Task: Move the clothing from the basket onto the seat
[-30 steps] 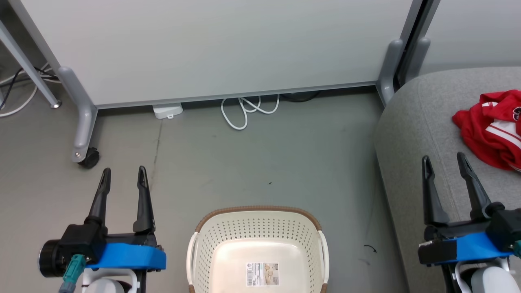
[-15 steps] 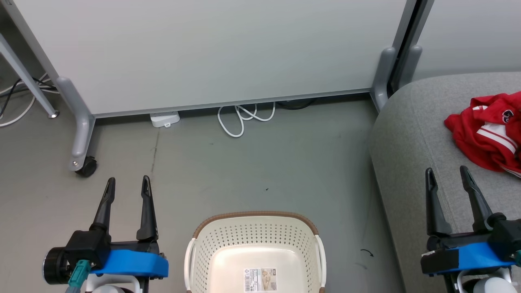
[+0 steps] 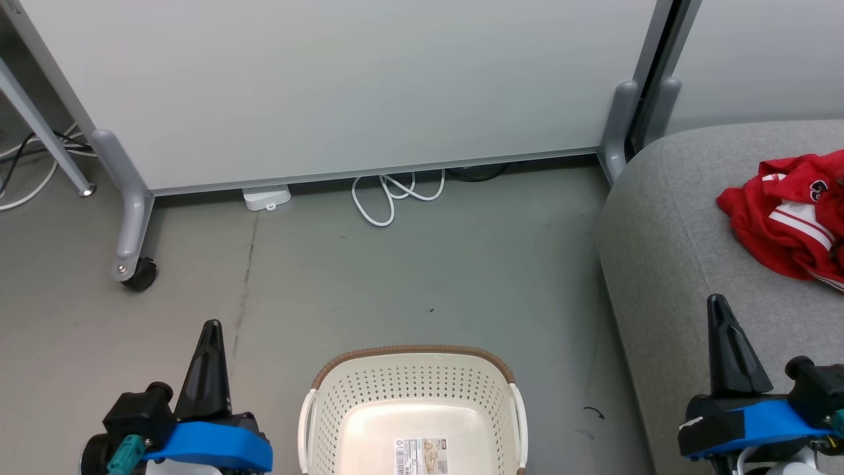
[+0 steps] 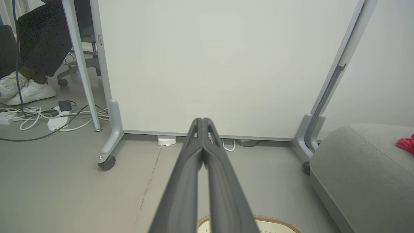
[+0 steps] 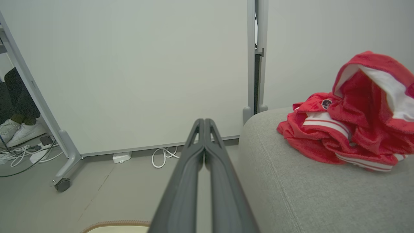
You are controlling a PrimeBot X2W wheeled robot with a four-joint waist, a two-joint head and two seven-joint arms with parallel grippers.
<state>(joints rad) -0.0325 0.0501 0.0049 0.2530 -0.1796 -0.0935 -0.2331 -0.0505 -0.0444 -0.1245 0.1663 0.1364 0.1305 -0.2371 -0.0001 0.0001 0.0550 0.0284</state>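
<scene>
While poised low on either side of the basket [image 3: 412, 351], pressed flat together from root to tip and holding nothing: left fingers [image 3: 208, 376] over the floor [image 3: 395, 277] at the basket's left, right fingers [image 3: 728, 349] over the near left edge of the seat [image 3: 666, 264]. Same closed seam plain along both pairs in the wrist views, with no cloth caught between.

Clothing [image 3: 784, 218] heaped on the seat, well in from its rounded left edge and partly cut off by the frame. Red, with white and striped trim; one garment or two, impossible to tell from the crumple. Inside the basket, as far as visible, just a bare cream bottom and a paper label [image 3: 422, 454], nothing red; nearest part cut off below.

From the right fingers: ahead and to the right, on the same seat, near but apart. From the left fingers: well apart to the right, beyond the basket and a strip of floor. Right arm clearly the nearer. No real long axis to the heap, though somewhat wider than deep in the right wrist view, with a raised fold at its right.

Judged from this: transfer probably not yet done, a reach still called for. Best done by the right arm, after opening up first.
</scene>
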